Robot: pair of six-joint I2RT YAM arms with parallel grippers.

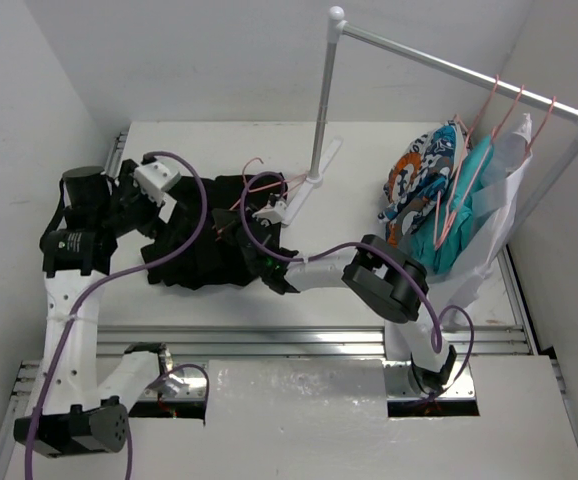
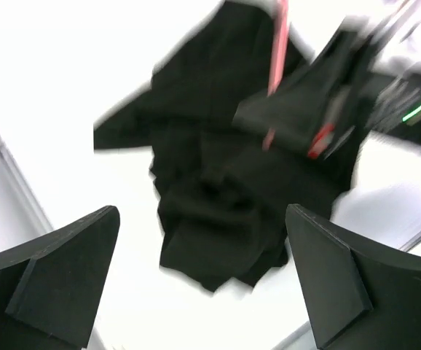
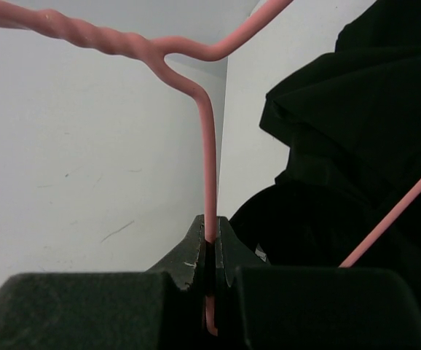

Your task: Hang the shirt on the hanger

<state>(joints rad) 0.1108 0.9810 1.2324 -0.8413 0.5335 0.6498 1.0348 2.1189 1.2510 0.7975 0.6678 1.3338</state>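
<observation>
One black shirt (image 1: 194, 255) crumpled, right gripper (image 3: 210, 244) clenched on pink hanger (image 3: 209, 168) wire at shirt's R side, left gripper (image 2: 202, 219) w/ jaws released, above shirt

The shirt (image 1: 204, 255) was plain black and the hanger (image 3: 209, 146) pink. The counter (image 1: 369, 150) was white. At upper right, the patterned garment (image 1: 414, 170) was orange, blue and white, beside a plain teal garment (image 1: 437, 250). The cables (image 1: 205, 205) were purple.

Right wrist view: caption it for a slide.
The right fingers clamp the pink wire hanger beside the crumpled black shirt.
</observation>
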